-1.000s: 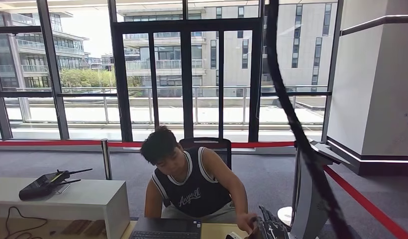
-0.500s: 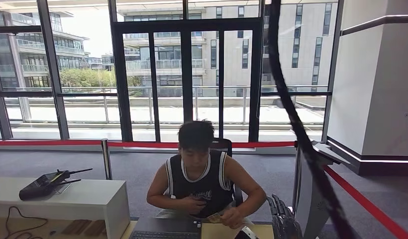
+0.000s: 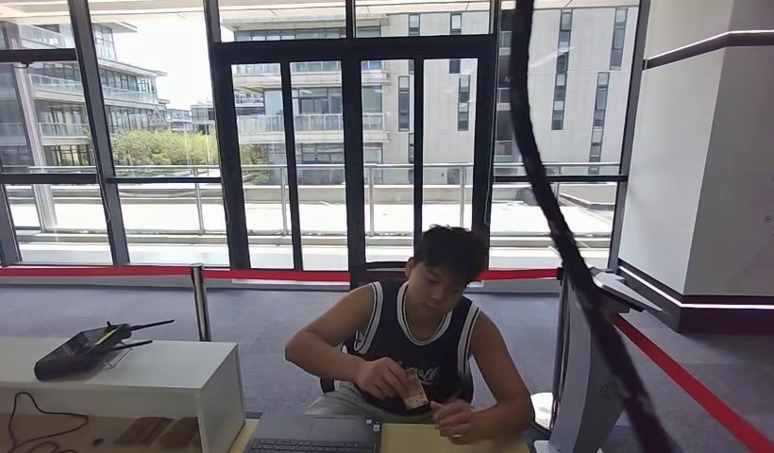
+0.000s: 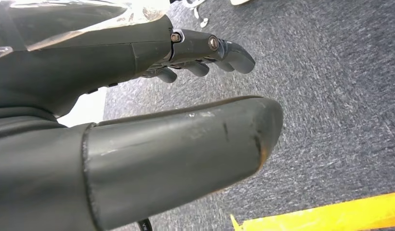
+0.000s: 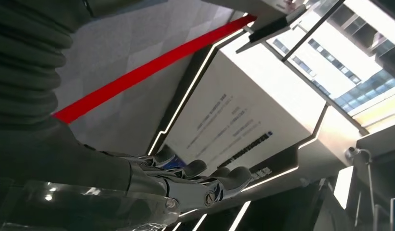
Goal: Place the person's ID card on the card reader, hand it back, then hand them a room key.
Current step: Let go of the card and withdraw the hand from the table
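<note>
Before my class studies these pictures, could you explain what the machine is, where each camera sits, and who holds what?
This is a humanoid robot with two arms. The wide picture comes from a camera high on its body, looking across a desk at a seated person, who holds a small card in one hand. A dark keyboard lies on the desk, and a black handheld device rests on the white counter beside it. The other two pictures come from cameras at the wrists, so they look tilted. One shows the left robot hand above grey carpet, holding nothing. The other shows the right robot hand, fingers stretched out, apparently holding nothing.
</note>
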Motion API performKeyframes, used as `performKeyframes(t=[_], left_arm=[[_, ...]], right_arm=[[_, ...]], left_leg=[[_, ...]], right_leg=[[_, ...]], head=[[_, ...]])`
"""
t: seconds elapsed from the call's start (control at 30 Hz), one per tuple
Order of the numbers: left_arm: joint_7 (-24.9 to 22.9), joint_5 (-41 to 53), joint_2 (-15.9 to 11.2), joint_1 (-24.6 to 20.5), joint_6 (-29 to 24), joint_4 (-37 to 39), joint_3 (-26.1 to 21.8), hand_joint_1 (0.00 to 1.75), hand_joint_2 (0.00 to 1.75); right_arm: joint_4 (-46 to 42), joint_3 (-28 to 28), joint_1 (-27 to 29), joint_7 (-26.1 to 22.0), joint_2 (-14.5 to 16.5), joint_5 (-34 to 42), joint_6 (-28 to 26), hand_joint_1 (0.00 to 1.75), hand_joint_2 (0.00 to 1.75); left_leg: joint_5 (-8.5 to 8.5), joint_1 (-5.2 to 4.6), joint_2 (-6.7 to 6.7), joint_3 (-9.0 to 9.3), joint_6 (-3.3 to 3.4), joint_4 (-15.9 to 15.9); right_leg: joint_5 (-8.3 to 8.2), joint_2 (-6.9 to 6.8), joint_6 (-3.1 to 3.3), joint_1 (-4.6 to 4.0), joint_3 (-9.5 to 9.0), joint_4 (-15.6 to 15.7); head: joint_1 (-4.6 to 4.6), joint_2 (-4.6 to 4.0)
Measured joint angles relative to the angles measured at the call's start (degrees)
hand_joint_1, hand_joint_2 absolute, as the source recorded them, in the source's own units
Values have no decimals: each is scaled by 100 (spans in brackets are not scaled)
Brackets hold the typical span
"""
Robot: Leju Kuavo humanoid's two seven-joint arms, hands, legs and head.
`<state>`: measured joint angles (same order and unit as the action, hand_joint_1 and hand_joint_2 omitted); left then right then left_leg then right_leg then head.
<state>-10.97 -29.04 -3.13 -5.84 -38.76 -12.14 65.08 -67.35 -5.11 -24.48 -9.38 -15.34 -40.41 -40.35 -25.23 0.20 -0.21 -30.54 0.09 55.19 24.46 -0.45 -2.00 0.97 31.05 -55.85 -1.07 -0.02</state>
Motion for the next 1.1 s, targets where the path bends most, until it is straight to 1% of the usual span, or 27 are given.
performKeyframes(t=[0.1, 0.2, 0.3, 0.4, 0.5, 0.6, 0.7, 0.77, 0.93, 1.03, 1.1], left_arm=[[-70, -51, 8, -7, -21, -1, -35, 0, 0], [-174, -109, 20, -15, -61, -1, -85, 0, 0], [-274, -151, 52, -29, -116, 0, -138, 0, 0], [-326, -48, 89, -40, -124, 4, -233, 0, 0], [-389, 152, 130, -57, -125, 14, -376, 0, 0], [-450, 386, 168, -63, -126, 31, -543, 0, 0], [-493, 607, 195, -63, -126, 45, -720, 0, 0], [-508, 702, 204, -55, -126, 46, -828, 0, 0], [-525, 761, 209, -49, -126, 49, -1030, 0, 0], [-481, 867, 211, -38, -119, 49, -1125, 0, 0], [-371, 937, 210, -21, -75, 48, -1159, 0, 0]], right_arm=[[6, -851, 240, -252, -45, -104, 1, 0, 175], [201, -1623, 347, -605, -50, -295, 5, 0, 175], [672, -2290, 337, -830, -30, -721, 11, 0, 175], [1283, -2873, 294, -841, 16, -1240, 19, 0, 175], [1953, -3354, 279, -589, 84, -1781, 25, 0, 175], [2613, -3680, 314, -118, 176, -2266, 31, 0, 175], [3238, -3872, 399, 402, 261, -2598, 38, 0, 175], [3583, -3951, 475, 582, 308, -2703, 39, 0, 175], [4174, -4096, 552, 681, 387, -2768, 41, 0, 175], [4479, -4152, 583, 1021, 393, -2832, 96, 0, 175], [4678, -4202, 706, 1259, 393, -2770, 194, 0, 175]], left_leg=[[-1, 0, 1, 0, 1, 0], [-1, 0, 6, 0, 1, -1], [-1, 1, 8, 0, 1, -1], [-1, 1, 9, 0, 1, -2], [-1, 2, 9, 0, 1, -2], [-1, 3, 9, -1, 0, -3], [-1, 3, 8, -2, 0, -4], [-1, 3, 7, -4, 0, -5], [-2, 3, 8, -3, 0, -6], [-2, 3, 8, 0, 0, -5], [-2, 3, 5, 0, 0, -5]], right_leg=[[0, 1, 0, 0, 1, 1], [0, 4, 0, 0, 2, 0], [0, 7, 0, -1, 3, 0], [0, 7, 0, -1, 3, 0], [0, 7, 0, -2, 2, 0], [1, 7, 1, -3, 3, -1], [4, 6, 2, -4, 3, -1], [5, 6, 1, -4, 3, -2], [6, 6, 2, -4, 4, -3], [8, 5, 1, -3, 3, -1], [10, 2, -2, -3, 0, 0]], head=[[-1, 0], [0, 0], [0, 0], [-1, 0], [-1, 0], [0, 0], [1, 0], [0, 0], [1, 0], [-2, 0], [-2, 0]])
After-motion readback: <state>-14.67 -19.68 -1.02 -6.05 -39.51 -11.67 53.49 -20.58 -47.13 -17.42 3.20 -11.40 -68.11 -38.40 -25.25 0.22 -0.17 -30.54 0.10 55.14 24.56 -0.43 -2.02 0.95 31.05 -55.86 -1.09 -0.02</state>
